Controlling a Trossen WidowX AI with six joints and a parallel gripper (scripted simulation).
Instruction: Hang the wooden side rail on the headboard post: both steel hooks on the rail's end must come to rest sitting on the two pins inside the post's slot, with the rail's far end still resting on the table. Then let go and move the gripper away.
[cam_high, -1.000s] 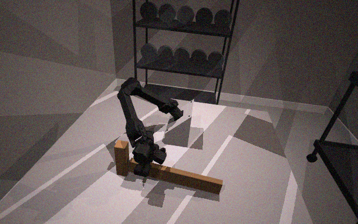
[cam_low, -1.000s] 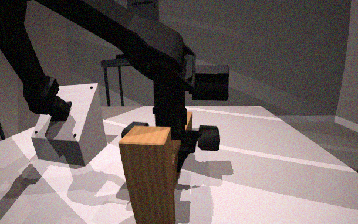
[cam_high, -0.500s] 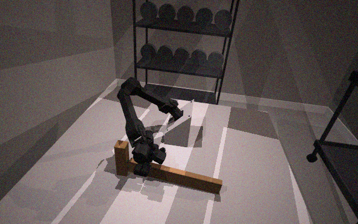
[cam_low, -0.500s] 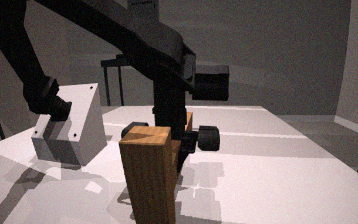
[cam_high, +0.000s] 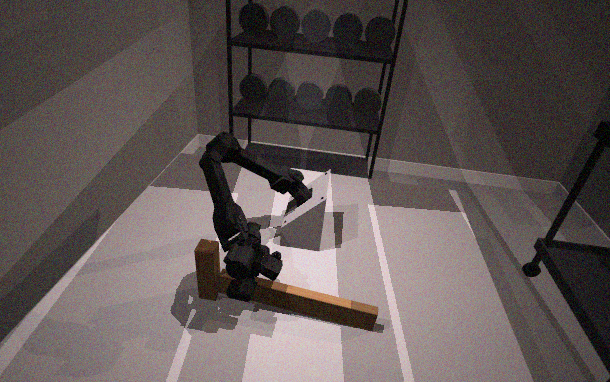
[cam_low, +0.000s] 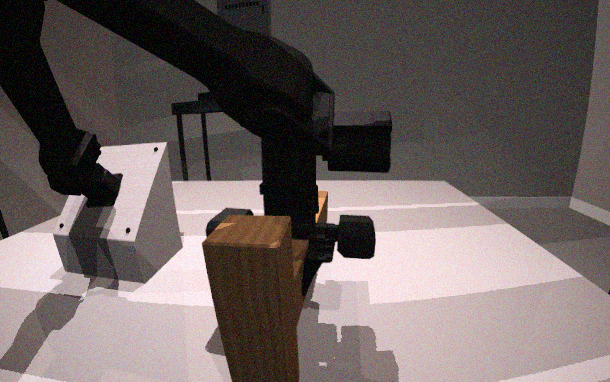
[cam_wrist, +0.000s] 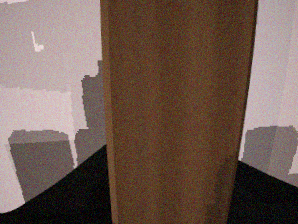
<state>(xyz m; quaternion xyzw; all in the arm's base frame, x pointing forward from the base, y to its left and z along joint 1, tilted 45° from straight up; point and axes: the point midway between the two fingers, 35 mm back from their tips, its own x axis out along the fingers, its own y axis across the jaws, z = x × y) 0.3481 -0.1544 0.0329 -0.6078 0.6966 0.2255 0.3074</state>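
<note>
Worktop (cam_high: 440, 280) (cam_low: 450, 270) pale, shadow-patched; ball rack (cam_high: 385, 120) seen in top view only. Tool (cam_high: 243, 290) (cam_low: 312, 250) (cam_wrist: 153, 147) grips rail (cam_high: 315, 302) (cam_low: 323, 202) (cam_wrist: 175, 90) beside upright post (cam_high: 207, 270) (cam_low: 255, 300) (hooks hidden).

The wooden post (cam_low: 250, 300) stands upright in front of the black claw (cam_low: 320, 237), partly hiding it.
</note>
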